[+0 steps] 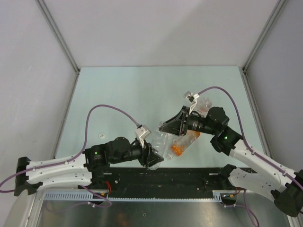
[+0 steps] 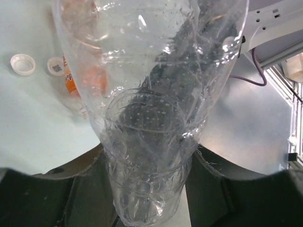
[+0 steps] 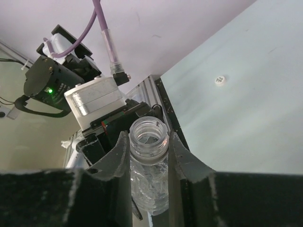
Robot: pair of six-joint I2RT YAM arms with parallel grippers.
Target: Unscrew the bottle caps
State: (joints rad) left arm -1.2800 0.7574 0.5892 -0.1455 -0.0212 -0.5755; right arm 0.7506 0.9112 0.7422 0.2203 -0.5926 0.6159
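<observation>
Your left claw (image 1: 155, 160) is pinching the clear bottle (image 2: 151, 94) by its lower body, holding it up off the counter (image 1: 123, 94). Its dark fingers sit on either side of the thin, crinkled plastic. The bottle's wall is colourless and see-through, ribbed near the base and speckled inside with tiny droplets.

Your right claw (image 3: 149, 156) meets the same bottle at the other end. Its two black, matte fingers are pressed against opposite sides of the threaded neck. The mouth there is a bare open ring with no cap on it.

The orange bottle (image 1: 180, 147) lies on its side on the counter, just beside the clear one and under the right arm's wrist. A pale bottle (image 1: 203, 105) lies further back, partly hidden by the right arm, and you cannot tell its colour for sure.

In the left wrist view two small round white caps lie close together on the counter. The upturned cap (image 2: 22, 64) shows its hollow inside, and the flat-topped cap (image 2: 56, 66) has a grey mark on it. A lone cap (image 3: 218, 81) lies well apart from the bottles.

The counter is smooth, pale blue-green and faintly glossy.
</observation>
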